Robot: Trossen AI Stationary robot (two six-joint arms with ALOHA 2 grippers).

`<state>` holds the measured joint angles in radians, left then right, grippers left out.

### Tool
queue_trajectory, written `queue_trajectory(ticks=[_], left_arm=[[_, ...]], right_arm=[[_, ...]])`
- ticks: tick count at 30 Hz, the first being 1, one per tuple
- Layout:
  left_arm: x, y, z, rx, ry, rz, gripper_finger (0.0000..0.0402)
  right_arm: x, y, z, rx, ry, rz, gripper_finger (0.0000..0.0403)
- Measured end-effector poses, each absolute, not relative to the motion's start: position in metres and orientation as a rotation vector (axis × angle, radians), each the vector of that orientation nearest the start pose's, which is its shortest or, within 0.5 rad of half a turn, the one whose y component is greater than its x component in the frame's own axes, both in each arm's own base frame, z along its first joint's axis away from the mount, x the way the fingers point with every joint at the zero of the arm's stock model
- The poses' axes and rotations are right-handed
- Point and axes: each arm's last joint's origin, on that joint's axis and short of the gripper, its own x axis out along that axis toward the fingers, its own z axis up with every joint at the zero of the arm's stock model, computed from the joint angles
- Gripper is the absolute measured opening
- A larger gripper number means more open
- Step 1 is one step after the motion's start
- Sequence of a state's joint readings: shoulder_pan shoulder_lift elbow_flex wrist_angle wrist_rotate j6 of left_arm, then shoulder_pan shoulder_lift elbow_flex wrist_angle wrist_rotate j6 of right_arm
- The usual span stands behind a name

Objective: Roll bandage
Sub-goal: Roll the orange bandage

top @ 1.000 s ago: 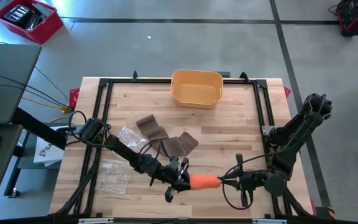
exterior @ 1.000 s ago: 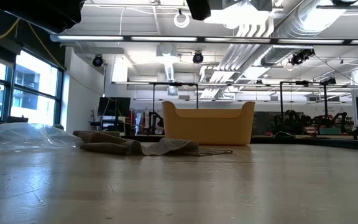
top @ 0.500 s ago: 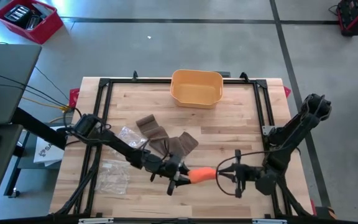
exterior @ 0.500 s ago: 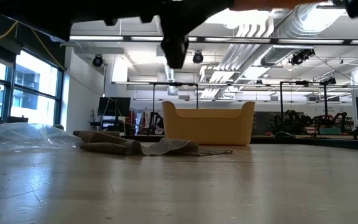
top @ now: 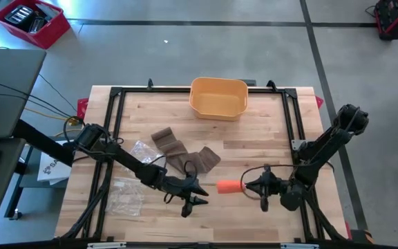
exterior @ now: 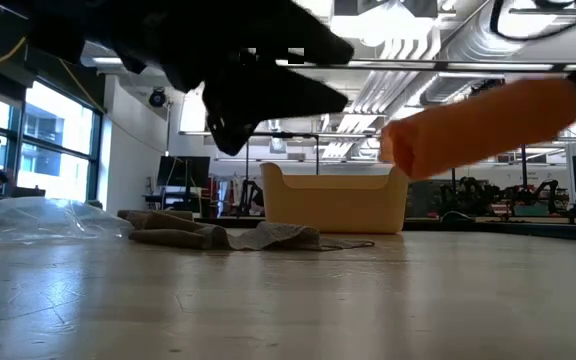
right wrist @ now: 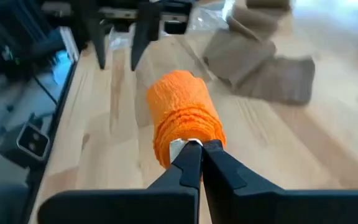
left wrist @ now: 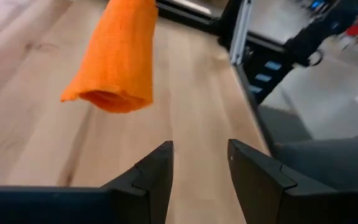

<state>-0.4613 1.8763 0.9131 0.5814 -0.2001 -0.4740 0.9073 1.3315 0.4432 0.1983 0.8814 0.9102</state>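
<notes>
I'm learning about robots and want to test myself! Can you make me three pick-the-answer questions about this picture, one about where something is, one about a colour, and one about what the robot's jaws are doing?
1. Where is the yellow bin?
A. At the table's far edge, in the middle
B. Under the left arm
C. On the floor

2. What colour is the rolled bandage?
A. Blue
B. Orange
C. Green

3. What is holding the rolled bandage?
A. The left gripper
B. Nothing, it lies flat
C. The right gripper

Answers:
1. A: the high view shows it at the far edge, past the brown bandages.
2. B: every view shows it orange.
3. C: the right wrist view shows the right jaws pinched shut on the roll's end, while the left jaws stand open and apart from it.
</notes>
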Motion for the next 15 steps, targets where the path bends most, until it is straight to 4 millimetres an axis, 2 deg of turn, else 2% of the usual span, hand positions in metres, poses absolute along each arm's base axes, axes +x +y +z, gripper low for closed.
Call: queue_trajectory(ticks=[4, 10, 15], left_arm=[[0.337, -0.172, 0.154, -0.215, 0.377, -0.114, 0.0147], [0.332, -0.192, 0.166, 0.094, 0.298, -0.004, 0.0147], [0.331, -0.196, 0.17, 0.197, 0.278, 0.043, 0.0147]], right_arm=[[0.147, 0.151, 0.135, 0.54, 0.35, -0.136, 0.0001], [0.14, 0.134, 0.125, 0.845, 0.311, -0.051, 0.0], [0.146, 0.129, 0.134, 0.854, 0.267, 0.105, 0.0]])
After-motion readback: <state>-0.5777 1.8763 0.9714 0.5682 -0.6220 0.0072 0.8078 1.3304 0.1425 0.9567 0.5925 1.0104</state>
